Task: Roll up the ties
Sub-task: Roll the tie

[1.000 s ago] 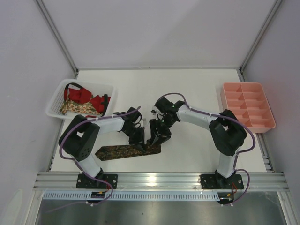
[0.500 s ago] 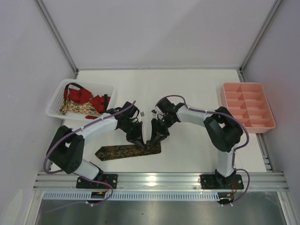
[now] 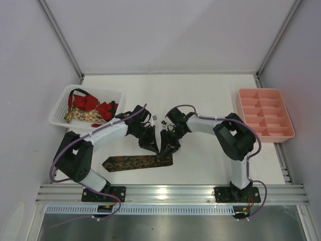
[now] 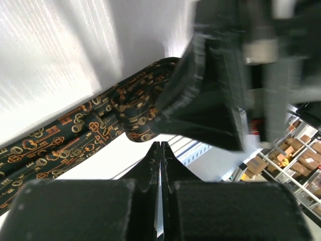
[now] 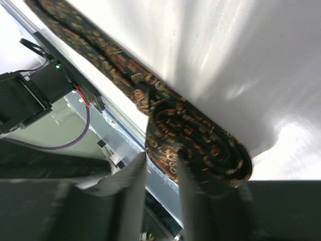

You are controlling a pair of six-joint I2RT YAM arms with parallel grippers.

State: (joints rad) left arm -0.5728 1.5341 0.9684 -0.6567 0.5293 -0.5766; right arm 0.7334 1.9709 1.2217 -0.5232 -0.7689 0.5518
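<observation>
Roll under way: a dark brown patterned tie [image 3: 133, 162] lies along the near edge of the worktop [image 3: 210, 165], its right end wound into a small roll [image 5: 200, 145]. The left hand [image 3: 153, 147], fingers pressed together and holding nothing, hovers just beside the roll. The right hand [image 3: 168, 149] meets it, fingers narrowly apart; a grip cannot be confirmed. At left, 1 white basket [image 3: 56, 109] holds a red tie [image 3: 106, 108] and a beige floral tie [image 3: 83, 116]. A pink compartment tray [image 3: 265, 91] stands at far right.

My top view is evenly bright, with soft shadows. Left wrist: glare whitens the table [image 4: 55, 55] at upper left, and the upper right blurs. Right wrist: the tie [image 5: 200, 145] is sharp, the bottom edge defocused.
</observation>
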